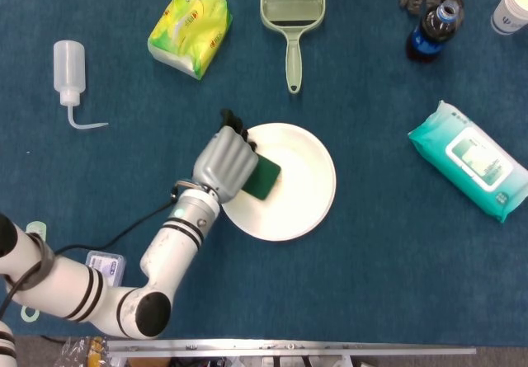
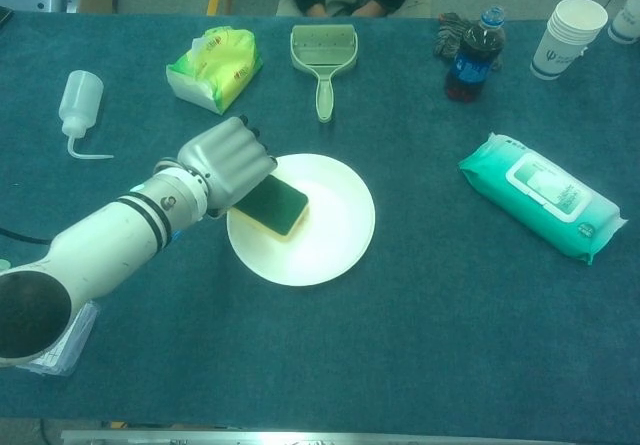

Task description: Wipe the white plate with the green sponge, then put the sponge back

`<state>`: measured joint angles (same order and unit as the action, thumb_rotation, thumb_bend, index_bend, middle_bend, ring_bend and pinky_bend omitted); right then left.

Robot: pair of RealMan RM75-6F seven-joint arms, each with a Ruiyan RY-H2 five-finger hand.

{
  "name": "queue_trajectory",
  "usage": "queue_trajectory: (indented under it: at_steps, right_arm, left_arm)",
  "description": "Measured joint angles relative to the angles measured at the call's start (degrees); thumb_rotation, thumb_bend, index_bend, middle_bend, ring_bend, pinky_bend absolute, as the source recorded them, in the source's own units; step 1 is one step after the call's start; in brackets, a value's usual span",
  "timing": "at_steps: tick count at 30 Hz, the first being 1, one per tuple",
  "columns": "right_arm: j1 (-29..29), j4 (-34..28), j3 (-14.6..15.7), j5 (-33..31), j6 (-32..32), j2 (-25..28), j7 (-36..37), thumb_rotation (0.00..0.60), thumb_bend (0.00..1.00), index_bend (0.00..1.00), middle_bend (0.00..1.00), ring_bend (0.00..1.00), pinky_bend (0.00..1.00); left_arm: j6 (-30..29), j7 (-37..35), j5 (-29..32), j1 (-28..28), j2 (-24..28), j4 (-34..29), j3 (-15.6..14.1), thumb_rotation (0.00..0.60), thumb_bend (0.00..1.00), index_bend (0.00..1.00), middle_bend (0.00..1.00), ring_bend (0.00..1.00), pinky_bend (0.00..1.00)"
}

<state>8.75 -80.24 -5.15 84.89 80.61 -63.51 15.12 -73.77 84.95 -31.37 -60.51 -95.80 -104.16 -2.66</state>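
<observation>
A round white plate [image 1: 301, 190] [image 2: 325, 235] lies on the blue cloth near the table's middle. My left hand [image 1: 223, 162] [image 2: 225, 162] grips a dark green sponge [image 1: 262, 178] [image 2: 271, 206] and holds it flat over the plate's left part. The sponge has a yellow underside showing at its edge in the chest view. The hand covers the sponge's left end. My right hand appears in neither view.
A green dustpan [image 1: 292, 21], a yellow tissue pack [image 1: 190, 30] and a squeeze bottle [image 1: 71, 74] lie behind the plate. A teal wipes pack [image 1: 474, 161], a cola bottle [image 1: 432, 29] and paper cups [image 2: 566, 37] are to the right. A small packet [image 1: 103, 265] lies near the front left.
</observation>
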Motion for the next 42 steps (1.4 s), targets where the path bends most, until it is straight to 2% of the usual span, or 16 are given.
queue_trajectory:
  at_steps: [8, 15, 26, 36, 42]
  right_arm:
    - [0.1, 0.3, 0.0, 0.1, 0.0, -0.3, 0.3, 0.586, 0.32, 0.30, 0.32, 0.21, 0.40]
    - [0.1, 0.9, 0.0, 0.4, 0.2, -0.5, 1.1, 0.586, 0.32, 0.30, 0.31, 0.21, 0.40]
    - [-0.3, 1.5, 0.1, 0.4, 0.5, -0.2, 2.3, 0.587, 0.32, 0.30, 0.32, 0.21, 0.40]
    - [-0.4, 2.8, 0.2, 0.5, 0.5, -0.5, 3.5, 0.587, 0.32, 0.30, 0.31, 0.21, 0.40]
    - [-0.5, 3.2, 0.2, 0.3, 0.5, -0.5, 3.9, 0.586, 0.32, 0.30, 0.32, 0.21, 0.40]
  left_arm:
    - [-2.6, 0.2, -0.7, 0.4, 2.1, -0.4, -0.9, 0.533, 0.29, 0.43, 0.29, 0.19, 0.17]
    - [-5.0, 1.9, -1.4, -0.2, 2.8, -4.5, -0.5, 0.533, 0.29, 0.43, 0.29, 0.19, 0.17]
    - [-7.6, 6.2, -1.5, -1.5, -2.0, -5.7, -0.5, 0.533, 0.29, 0.43, 0.29, 0.19, 0.17]
    - [-8.5, 10.9, 2.3, -2.7, -6.7, -1.8, 0.2, 0.551, 0.29, 0.45, 0.29, 0.19, 0.17]
    - [-9.1, 12.4, 3.3, -3.3, -7.3, -0.2, 0.5, 0.575, 0.29, 0.46, 0.29, 0.19, 0.17]
